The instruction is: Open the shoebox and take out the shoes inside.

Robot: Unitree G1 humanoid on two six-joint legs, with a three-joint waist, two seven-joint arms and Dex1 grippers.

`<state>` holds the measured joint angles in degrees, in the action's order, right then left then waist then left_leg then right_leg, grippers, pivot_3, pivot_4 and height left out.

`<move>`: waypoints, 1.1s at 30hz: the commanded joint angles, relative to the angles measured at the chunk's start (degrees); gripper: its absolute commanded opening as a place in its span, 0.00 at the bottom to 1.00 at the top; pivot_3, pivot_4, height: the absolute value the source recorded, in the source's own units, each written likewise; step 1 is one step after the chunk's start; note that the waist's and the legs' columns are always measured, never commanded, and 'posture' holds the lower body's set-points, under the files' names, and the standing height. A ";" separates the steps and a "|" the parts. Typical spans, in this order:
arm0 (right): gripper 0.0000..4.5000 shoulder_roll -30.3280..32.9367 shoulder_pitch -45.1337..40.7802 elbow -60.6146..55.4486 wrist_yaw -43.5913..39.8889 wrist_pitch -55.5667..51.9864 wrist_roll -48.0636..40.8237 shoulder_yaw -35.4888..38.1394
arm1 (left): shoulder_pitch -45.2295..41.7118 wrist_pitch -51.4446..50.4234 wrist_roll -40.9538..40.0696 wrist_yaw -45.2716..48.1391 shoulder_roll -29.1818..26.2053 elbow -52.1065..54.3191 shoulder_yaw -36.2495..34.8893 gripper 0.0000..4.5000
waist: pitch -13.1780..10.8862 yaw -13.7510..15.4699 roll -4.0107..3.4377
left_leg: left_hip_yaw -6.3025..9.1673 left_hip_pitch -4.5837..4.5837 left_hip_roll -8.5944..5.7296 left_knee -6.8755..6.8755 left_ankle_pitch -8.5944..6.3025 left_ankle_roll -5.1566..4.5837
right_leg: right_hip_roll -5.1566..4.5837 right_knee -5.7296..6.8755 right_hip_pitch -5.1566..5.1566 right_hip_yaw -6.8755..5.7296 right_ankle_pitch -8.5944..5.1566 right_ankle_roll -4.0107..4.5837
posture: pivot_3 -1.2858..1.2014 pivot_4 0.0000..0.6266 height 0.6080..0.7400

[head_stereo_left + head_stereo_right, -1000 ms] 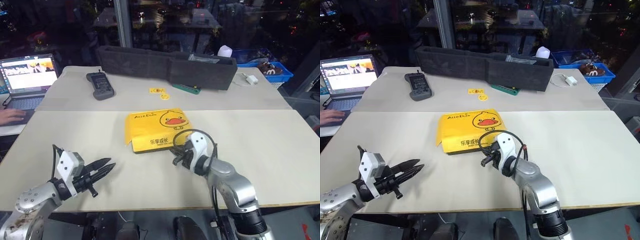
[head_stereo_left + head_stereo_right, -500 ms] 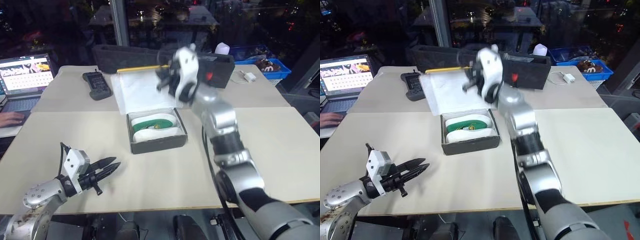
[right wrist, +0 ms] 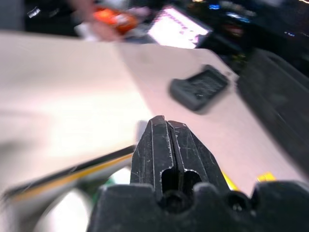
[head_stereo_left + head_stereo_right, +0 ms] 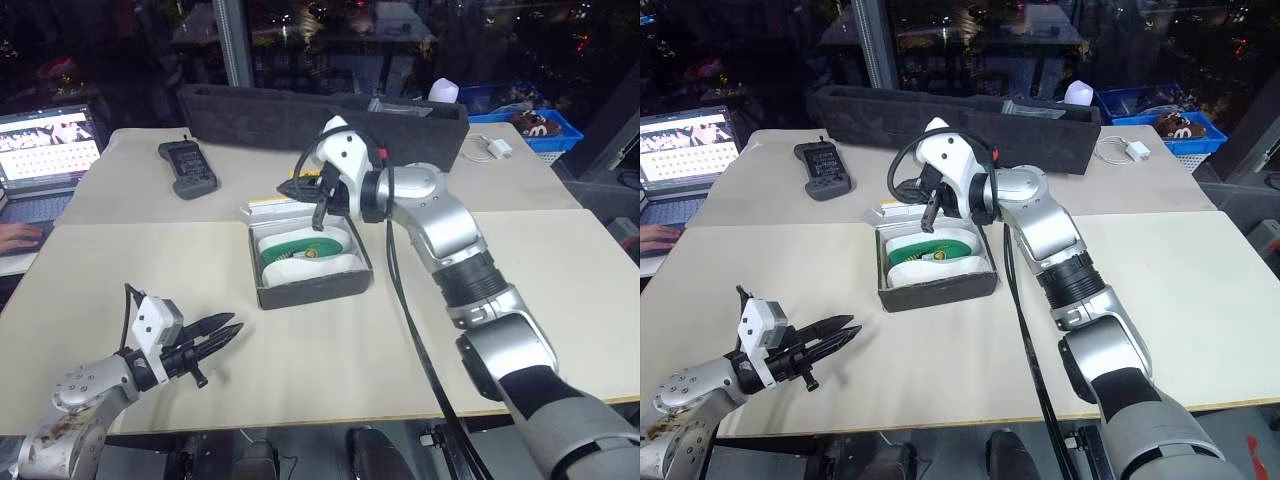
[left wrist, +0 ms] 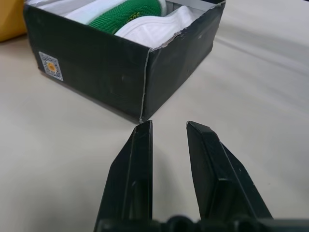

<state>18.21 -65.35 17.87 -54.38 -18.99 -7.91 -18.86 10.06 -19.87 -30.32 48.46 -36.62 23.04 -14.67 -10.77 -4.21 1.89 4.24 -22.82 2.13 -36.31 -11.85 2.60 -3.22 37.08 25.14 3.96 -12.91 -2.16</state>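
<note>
The shoebox [image 4: 310, 286] stands open in the middle of the table, dark-sided, its yellow-edged lid [image 4: 266, 209] folded back behind it. Two white shoes [image 4: 303, 250] with green insides lie inside, and their tops [image 5: 137, 12] show over the box wall in the left wrist view. My right gripper [image 4: 292, 187] hovers just above the box's rear edge, pointing left, its fingers [image 3: 161, 140] pressed together on nothing. My left gripper [image 4: 228, 328] hangs low over the table to the front left of the box, slightly open and empty, its tips [image 5: 169, 124] aimed at the box's near corner.
A long black foam tray [image 4: 300, 115] runs along the back. A dark handheld device [image 4: 186, 166] lies at the back left. A laptop [image 4: 50, 145] with a person's hand [image 4: 15, 237] is at the far left. A blue bin [image 4: 540, 125] and a white charger [image 4: 495, 150] sit at the back right.
A second ago the box was closed with my right gripper at its front edge. That gripper swung the lid up and back, and the lid now lies behind the box. The left gripper stayed put.
</note>
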 commanded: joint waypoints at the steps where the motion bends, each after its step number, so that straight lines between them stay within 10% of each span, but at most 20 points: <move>1: 0.28 2.47 -1.60 1.68 -7.44 7.62 6.46 -6.60 | -1.21 1.40 0.53 -0.73 0.73 0.14 0.59 0.25 | 0.00 0.12 0.00 | 0.00 0.00 0.03 -0.01 0.02 0.01 | 0.03 0.00 0.00 0.00 -0.01 -0.02 | 0.52 0.24 0.81; 9: 0.89 -0.80 -4.75 21.85 -10.12 19.63 14.17 -10.18 | -0.34 1.41 1.36 -2.54 2.05 1.74 0.92 0.25 | 0.00 0.15 0.00 | 0.00 -0.03 0.04 -0.15 0.16 0.00 | 0.06 0.03 -0.01 0.01 0.11 -0.02 | 0.52 0.24 0.81; 23: 0.89 -6.15 -4.97 40.27 -14.83 24.38 19.44 -9.96 | 2.31 1.39 1.33 -5.17 2.53 3.64 0.25 0.25 | 0.01 0.17 0.01 | 0.01 0.13 0.02 -0.15 0.15 0.00 | 0.05 0.02 -0.18 0.01 0.32 0.32 | 0.52 0.24 0.81; 33: 0.26 -6.68 -5.65 43.00 -13.23 27.20 21.46 -8.91 | 1.26 1.52 1.69 -5.71 2.34 2.79 0.50 0.25 | 0.01 0.09 0.01 | 0.01 0.86 0.02 -0.10 0.15 0.01 | 0.05 0.01 -0.90 0.01 0.01 -0.04 | 0.52 0.24 0.81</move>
<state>11.55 -71.30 59.93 -68.05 7.27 10.86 -26.83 11.74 -19.82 -29.07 43.08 -34.05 24.31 -13.35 -10.76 -4.12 1.90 4.24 -21.96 2.16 -36.41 -11.70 2.61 -3.17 37.09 24.24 3.97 -12.90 -2.20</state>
